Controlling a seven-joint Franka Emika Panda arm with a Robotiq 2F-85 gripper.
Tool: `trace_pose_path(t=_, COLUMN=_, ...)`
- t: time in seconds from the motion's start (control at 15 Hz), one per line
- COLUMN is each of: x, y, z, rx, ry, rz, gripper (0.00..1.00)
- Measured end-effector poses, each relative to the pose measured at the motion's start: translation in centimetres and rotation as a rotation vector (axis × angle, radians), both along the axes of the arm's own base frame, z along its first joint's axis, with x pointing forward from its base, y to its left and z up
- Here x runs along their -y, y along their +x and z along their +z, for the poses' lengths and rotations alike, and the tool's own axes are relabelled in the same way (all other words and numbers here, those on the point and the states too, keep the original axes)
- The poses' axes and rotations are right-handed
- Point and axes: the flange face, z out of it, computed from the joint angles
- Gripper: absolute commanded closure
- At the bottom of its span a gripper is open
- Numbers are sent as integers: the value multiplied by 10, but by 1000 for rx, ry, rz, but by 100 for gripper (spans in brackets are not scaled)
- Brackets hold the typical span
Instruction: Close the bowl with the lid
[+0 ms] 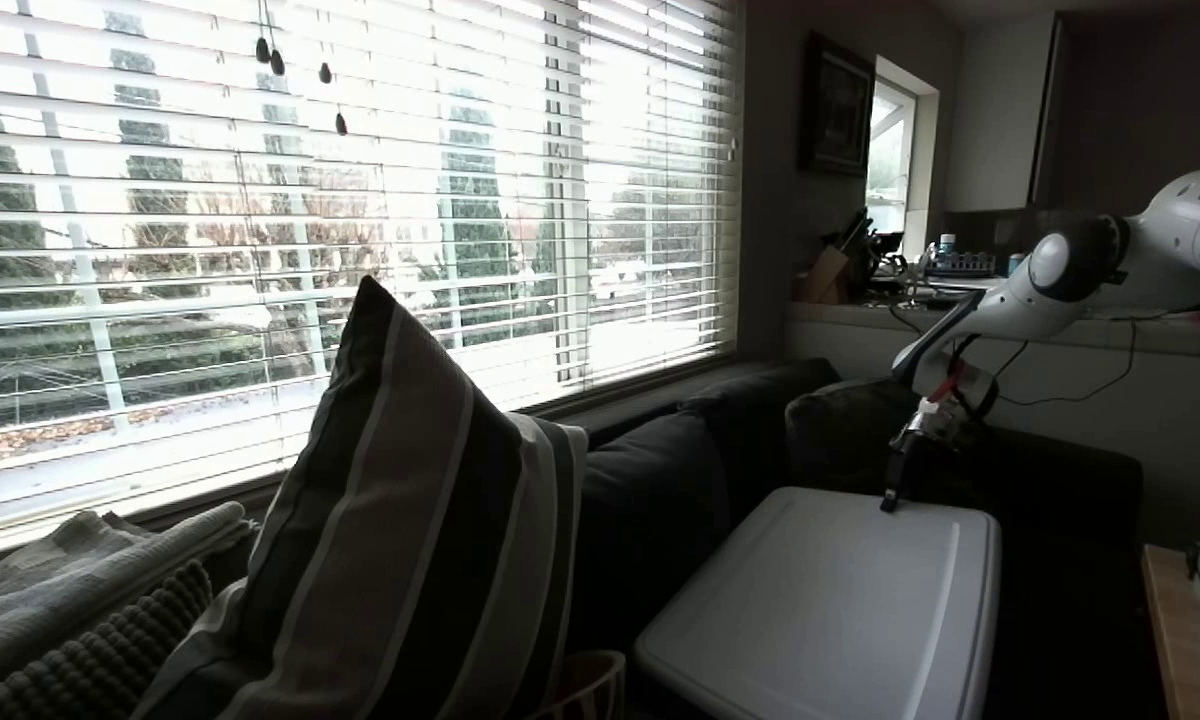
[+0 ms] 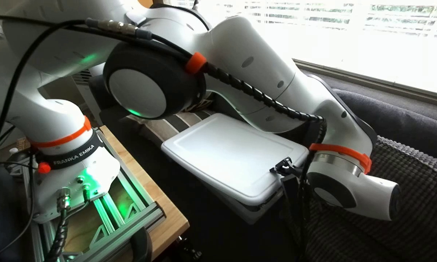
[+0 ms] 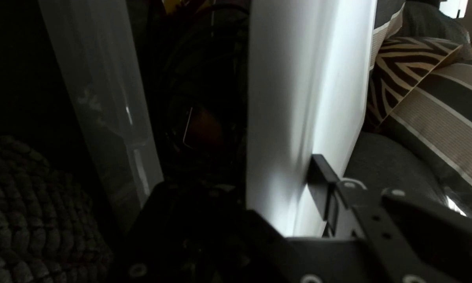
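Note:
A large white-grey rectangular lid (image 1: 830,600) shows in both exterior views, also here (image 2: 236,156). It lies over a translucent bin (image 2: 253,216). A dark gap separates lid and bin at the near end. In the wrist view the lid (image 3: 279,98) stands apart from the bin wall (image 3: 106,98), with dark contents between them. My gripper (image 2: 284,173) is at the lid's end edge. In the wrist view the gripper (image 3: 277,196) is shut on that edge: one finger presses on the top face, the other is in darkness under the rim. No bowl is in view.
A striped cushion (image 1: 390,540) and the dark sofa (image 1: 650,480) flank the bin. A zebra-patterned thing (image 3: 405,70) shows beyond the lid. A knitted dark blanket (image 2: 415,182) lies by the wrist. The robot's wooden base table (image 2: 171,214) stands beside the bin.

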Motion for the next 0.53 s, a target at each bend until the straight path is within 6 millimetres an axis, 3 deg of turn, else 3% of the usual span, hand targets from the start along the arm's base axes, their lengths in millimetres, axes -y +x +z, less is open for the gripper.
trace_pose_path(t=0.07, x=0, y=1, z=-2, rx=0, ry=0, rz=-1, gripper=94)
trace_pose_path(t=0.13, x=0, y=1, z=-4, rx=-1, ry=1, rz=-3, gripper=55)
trace_pose_path(t=0.53, x=14, y=4, z=-11, rx=-51, ry=-55, rz=-77, gripper=12)
